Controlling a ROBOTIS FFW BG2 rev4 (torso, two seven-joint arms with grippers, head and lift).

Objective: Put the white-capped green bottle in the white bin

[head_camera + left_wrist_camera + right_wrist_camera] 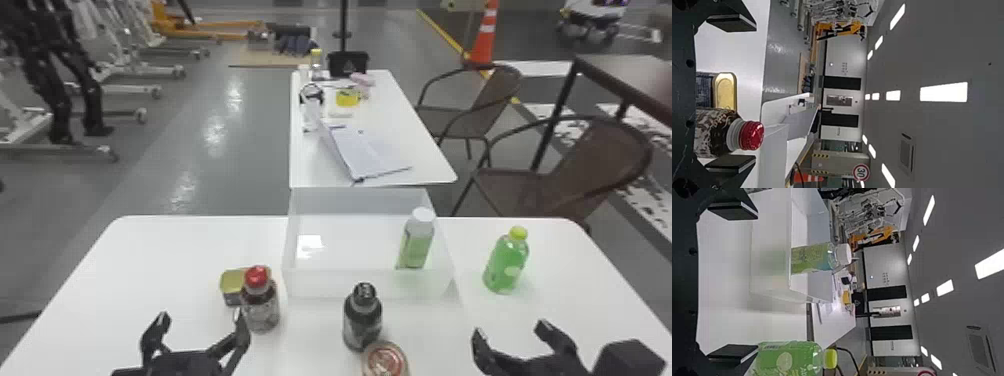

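The white-capped green bottle (416, 240) stands upright inside the white bin (367, 284), at its right end; the right wrist view also has the bottle (813, 258) in the bin (770, 262). My right gripper (510, 327) is open at the front right, in front of the bin and apart from the bottle. In its own wrist view the right gripper (732, 286) holds nothing. My left gripper (200, 325) stands open at the front left, near the red-capped bottle (260, 300); in the left wrist view the left gripper (730, 94) has that bottle (719, 131) beyond its spread fingers.
A yellow-capped green bottle (506, 260) stands right of the bin. A dark bottle (362, 317) and a round-topped can (385, 361) are in front of it. Behind the red-capped bottle sits a gold-lidded tin (233, 286). A second table (420, 150) is beyond.
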